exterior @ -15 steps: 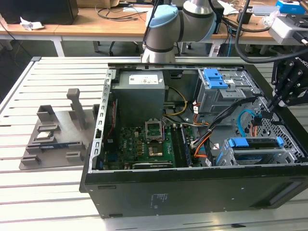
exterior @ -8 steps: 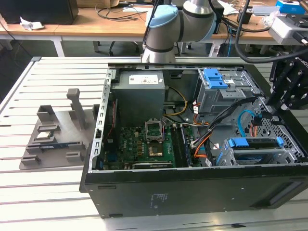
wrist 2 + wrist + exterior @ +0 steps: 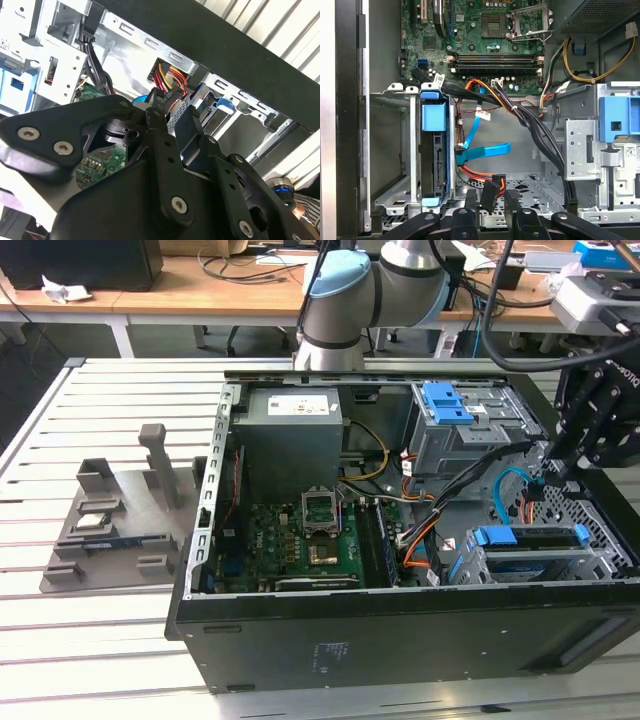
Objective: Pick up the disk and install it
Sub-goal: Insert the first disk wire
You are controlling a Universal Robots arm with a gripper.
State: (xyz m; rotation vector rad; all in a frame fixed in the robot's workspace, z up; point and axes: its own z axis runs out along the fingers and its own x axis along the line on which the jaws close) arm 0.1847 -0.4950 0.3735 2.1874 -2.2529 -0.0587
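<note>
Fingers point(image 3: 470, 202) of the black gripper point(image 3: 491, 200) are part open around a small black cable plug point(image 3: 491, 189) with red and orange wires. In both wrist views the plug sits between the two tips, low inside the open black computer case point(image 3: 400, 640).

The silver hard disk in its blue plastic carrier frame point(image 3: 439, 160) already sits in the grey metal drive cage point(image 3: 395, 195). It stands edge-on in its slot, with the blue frame showing at both ends. In the exterior view the disk point(image 3: 535, 537) lies in the cage at the case's corner nearest that view's right, just below the gripper point(image 3: 548, 468).

Judging from this, the step in hand is cabling the seated disk, not carrying it. To do that well, the plug should sit square in the pinch and line up with the disk's exposed edge before any push. The wires need slack so they do not twist the plug. A flat blue data cable point(image 3: 485, 150) curls between plug and cage and could snag.

Relative to the fingers, the disk is near but apart. It lies off to one side of the plug, with the blue cable and a strip of perforated case floor between them.
</note>
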